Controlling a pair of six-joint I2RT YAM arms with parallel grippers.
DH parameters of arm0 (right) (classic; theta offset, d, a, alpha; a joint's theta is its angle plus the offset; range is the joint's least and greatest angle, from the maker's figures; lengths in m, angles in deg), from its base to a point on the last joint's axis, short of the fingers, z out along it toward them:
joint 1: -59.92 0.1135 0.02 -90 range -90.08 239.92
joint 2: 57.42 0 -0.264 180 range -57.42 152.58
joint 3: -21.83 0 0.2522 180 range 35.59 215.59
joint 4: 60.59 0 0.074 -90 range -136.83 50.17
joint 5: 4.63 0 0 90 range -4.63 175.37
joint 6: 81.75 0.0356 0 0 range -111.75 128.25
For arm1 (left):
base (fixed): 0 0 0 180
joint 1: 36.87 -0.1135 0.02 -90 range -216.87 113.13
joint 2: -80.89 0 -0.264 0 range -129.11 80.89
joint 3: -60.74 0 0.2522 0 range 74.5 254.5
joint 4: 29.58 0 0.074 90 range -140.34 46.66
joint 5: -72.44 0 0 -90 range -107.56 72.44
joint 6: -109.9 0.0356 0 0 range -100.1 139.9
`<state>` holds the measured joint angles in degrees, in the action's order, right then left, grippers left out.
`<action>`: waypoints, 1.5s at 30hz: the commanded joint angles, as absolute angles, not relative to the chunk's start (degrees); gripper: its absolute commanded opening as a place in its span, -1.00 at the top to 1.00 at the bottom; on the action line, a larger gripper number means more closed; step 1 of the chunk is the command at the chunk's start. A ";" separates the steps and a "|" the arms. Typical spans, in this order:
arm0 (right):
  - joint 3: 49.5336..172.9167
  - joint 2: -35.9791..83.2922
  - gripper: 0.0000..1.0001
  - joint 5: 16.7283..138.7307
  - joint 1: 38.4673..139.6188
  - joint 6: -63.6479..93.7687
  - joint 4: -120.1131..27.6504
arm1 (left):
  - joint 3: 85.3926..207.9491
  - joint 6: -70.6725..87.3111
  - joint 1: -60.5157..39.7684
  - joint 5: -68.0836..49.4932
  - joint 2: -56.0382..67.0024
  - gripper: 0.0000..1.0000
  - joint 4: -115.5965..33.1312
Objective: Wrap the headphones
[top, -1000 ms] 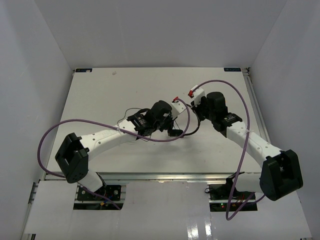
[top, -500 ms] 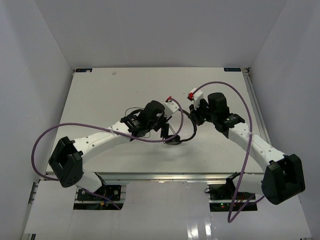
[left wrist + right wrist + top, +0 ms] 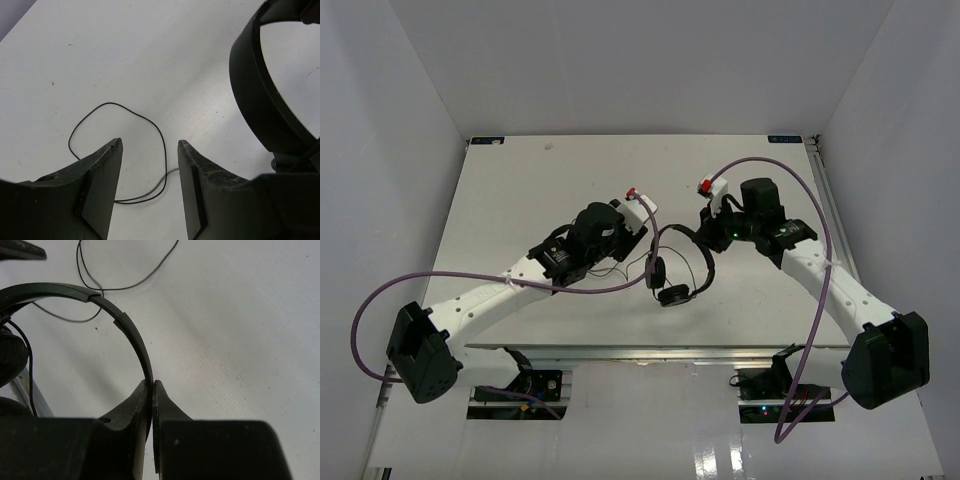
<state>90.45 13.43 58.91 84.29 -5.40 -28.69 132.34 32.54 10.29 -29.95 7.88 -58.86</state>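
Observation:
The black headphones [image 3: 676,268] are held by their thin headband [image 3: 131,335] in my right gripper [image 3: 151,383], which is shut on it. In the top view the right gripper [image 3: 710,233] is at the headband's upper right, and the two earcups [image 3: 665,285] are low at the left. My left gripper [image 3: 149,143] is open and empty above a loop of the thin black cord [image 3: 131,110] that lies on the table. In the top view the left gripper [image 3: 632,232] is just left of the headphones. The headband also shows at the upper right of the left wrist view [image 3: 250,85].
The white table [image 3: 520,190] has walls on three sides. Thick purple cables [image 3: 790,175] arc over each arm; the left arm's cable [image 3: 590,290] runs close by the earcups. More loose cord [image 3: 127,287] lies on the table beyond the headband.
My left gripper has let go of the headphones and drawn back to the left. My right gripper keeps the headband, and the headphones now show clear of the left arm.

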 commanded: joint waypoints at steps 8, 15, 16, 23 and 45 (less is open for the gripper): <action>101.10 12.74 0.85 45.79 79.66 2.30 -25.03 | 122.96 25.29 7.16 -20.69 16.03 -0.51 -47.99; 102.71 12.70 0.85 43.09 78.45 3.77 -22.66 | 121.37 21.33 2.88 -24.21 18.88 -0.71 -47.08; 102.59 12.64 0.85 43.02 78.38 3.84 -22.66 | 121.87 21.01 2.56 -25.80 19.07 -0.73 -48.16; 101.77 12.80 0.85 43.18 78.09 4.31 -22.83 | 122.28 14.99 -0.31 -27.14 24.76 -0.92 -51.09; 103.84 12.94 0.85 33.79 76.18 2.04 -20.58 | 95.78 34.80 -0.31 5.64 45.60 -0.86 -42.55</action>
